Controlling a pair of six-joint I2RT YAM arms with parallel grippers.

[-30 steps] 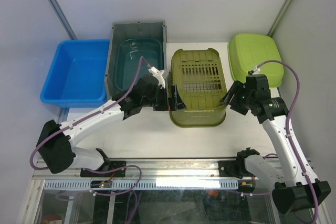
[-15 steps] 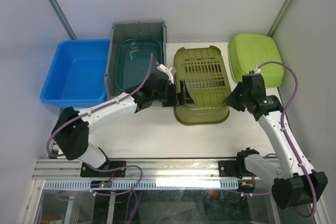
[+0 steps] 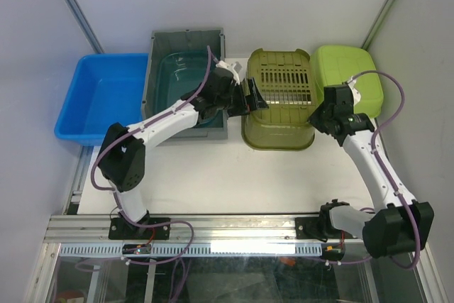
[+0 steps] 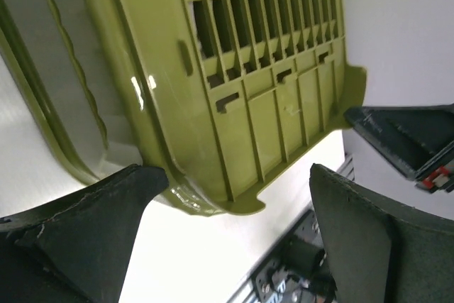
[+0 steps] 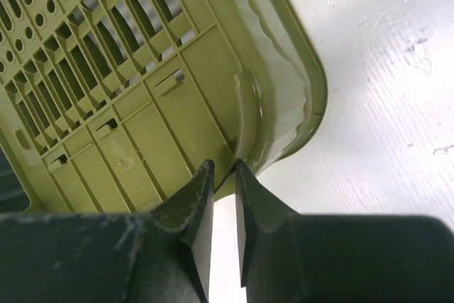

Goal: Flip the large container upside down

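Observation:
The large olive-green container (image 3: 278, 104) stands at the back middle of the table, slotted base facing up and slightly tilted. It also shows in the left wrist view (image 4: 234, 104) and the right wrist view (image 5: 128, 118). My left gripper (image 3: 250, 97) is at its left side, open, jaws wide apart around the rim corner (image 4: 237, 196); one finger (image 4: 106, 211) is at the rim. My right gripper (image 3: 317, 117) is at its right side, shut on the container's rim (image 5: 221, 168).
A blue bin (image 3: 103, 97) sits at the back left. A grey bin (image 3: 152, 69) holding a teal tub (image 3: 186, 79) is next to the container's left. A lime-green container (image 3: 351, 76), upside down, sits at the back right, close behind my right arm.
The olive container has moved toward the back of the table, still base up. Both arms reached back with it. The left gripper's jaws now stand open at the rim.

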